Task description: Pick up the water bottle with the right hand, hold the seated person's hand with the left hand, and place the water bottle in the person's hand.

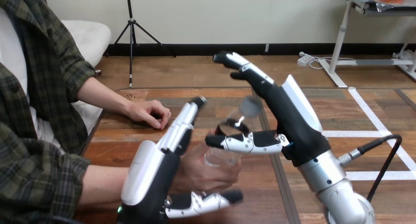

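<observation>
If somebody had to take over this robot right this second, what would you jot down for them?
Left hand: fingers straight, thumb under the person's nearer hand; no curl round it visible.
Right hand: fingers straight up, thumb across the clear plastic water bottle with a grey cap.
Bottle: tilted, off the wooden table, its lower part in the person's nearer hand.
Person's other hand: resting on the table.
Done: bottle picked up and put into the person's hand.
Left: probably draw the right hand clear, then the left.
</observation>
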`<state>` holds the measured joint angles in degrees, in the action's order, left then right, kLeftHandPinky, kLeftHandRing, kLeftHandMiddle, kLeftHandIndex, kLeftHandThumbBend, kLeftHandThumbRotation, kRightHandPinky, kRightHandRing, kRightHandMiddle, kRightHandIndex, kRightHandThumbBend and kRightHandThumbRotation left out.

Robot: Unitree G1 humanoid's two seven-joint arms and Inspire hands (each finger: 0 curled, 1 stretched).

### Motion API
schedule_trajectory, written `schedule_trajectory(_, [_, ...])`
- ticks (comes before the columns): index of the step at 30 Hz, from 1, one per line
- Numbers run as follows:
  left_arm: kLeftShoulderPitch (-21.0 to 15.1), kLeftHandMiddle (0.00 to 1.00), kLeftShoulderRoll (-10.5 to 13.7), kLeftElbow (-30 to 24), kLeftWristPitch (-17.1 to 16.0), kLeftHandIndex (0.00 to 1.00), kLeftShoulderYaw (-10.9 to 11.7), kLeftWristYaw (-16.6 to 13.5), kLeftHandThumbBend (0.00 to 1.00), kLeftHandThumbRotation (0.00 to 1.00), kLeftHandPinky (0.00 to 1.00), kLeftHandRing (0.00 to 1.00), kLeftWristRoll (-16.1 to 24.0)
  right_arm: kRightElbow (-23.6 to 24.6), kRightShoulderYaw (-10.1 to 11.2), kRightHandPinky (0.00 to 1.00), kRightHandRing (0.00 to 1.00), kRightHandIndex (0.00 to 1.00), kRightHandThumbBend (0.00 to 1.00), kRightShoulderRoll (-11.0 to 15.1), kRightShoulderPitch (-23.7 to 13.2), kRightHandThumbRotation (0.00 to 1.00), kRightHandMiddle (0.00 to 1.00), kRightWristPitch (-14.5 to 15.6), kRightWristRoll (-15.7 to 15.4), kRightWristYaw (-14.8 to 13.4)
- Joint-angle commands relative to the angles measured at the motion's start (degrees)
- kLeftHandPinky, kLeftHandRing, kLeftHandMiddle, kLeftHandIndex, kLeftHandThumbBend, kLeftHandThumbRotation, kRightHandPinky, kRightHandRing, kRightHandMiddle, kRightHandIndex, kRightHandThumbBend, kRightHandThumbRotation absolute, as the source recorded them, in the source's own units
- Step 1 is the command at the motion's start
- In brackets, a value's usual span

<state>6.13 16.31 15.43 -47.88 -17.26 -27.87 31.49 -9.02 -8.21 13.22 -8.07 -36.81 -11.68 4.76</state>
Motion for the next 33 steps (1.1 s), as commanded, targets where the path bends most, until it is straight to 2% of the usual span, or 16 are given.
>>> schedule_trajectory(1, [-3.0, 0.96, -3.27, 3.1, -4.2, 0.97, 1.13, -0.79, 0.71, 0.76, 0.83, 0.93, -3.68, 0.71, 2.07, 0.85, 0.9, 0.85, 0.73, -1.52, -1.29, 0.14, 0.91, -3.13, 1.64, -2.04])
schedule_trajectory(4, [-3.27, 0.93, -4.91, 4.19, -5.72, 0.95, 1.83, -1.36, 0.63, 0.83, 0.8, 0.9, -4.45, -0.1, 2.23, 0.85, 0.89, 0.84, 0.71, -2.05, -1.07, 0.13, 0.9, -4.31, 2.18, -2.61])
schedule_trajectory(8, [-3.45, 0.9, -6.76, 5.22, -7.39, 0.93, 2.57, -1.76, 0.59, 0.91, 0.76, 0.87, -5.34, -1.36, 2.38, 0.85, 0.89, 0.83, 0.69, -2.65, -0.88, 0.13, 0.9, -6.0, 2.73, -3.31])
schedule_trajectory(13, [-2.89, 0.88, -8.9, 4.72, -7.55, 0.92, 3.19, -1.88, 0.56, 0.98, 0.75, 0.86, -5.67, -2.85, 2.56, 0.86, 0.89, 0.81, 0.66, -3.59, -0.51, 0.11, 0.89, -7.79, 4.22, -3.61])
schedule_trajectory(22, [-1.49, 0.87, -10.9, 2.65, -7.06, 0.91, 4.29, -1.05, 0.44, 1.0, 0.83, 0.86, -4.7, -5.01, 3.17, 0.88, 0.89, 0.81, 0.61, -4.87, -0.28, 0.1, 0.88, -10.5, 4.22, -4.75])
schedule_trajectory(27, [-1.22, 0.87, -11.54, 2.15, -6.96, 0.91, 4.6, -0.45, 0.41, 1.0, 0.85, 0.87, -4.81, -6.3, 3.54, 0.87, 0.89, 0.81, 0.59, -5.51, -0.49, 0.1, 0.88, -12.16, 4.04, -5.36])
schedule_trajectory(33, [-1.37, 0.85, -11.91, 2.6, -7.16, 0.9, 4.9, 0.32, 0.35, 1.0, 0.85, 0.85, -5.35, -6.65, 3.67, 0.85, 0.89, 0.81, 0.57, -6.0, -0.38, 0.09, 0.88, -12.56, 3.99, -5.9])
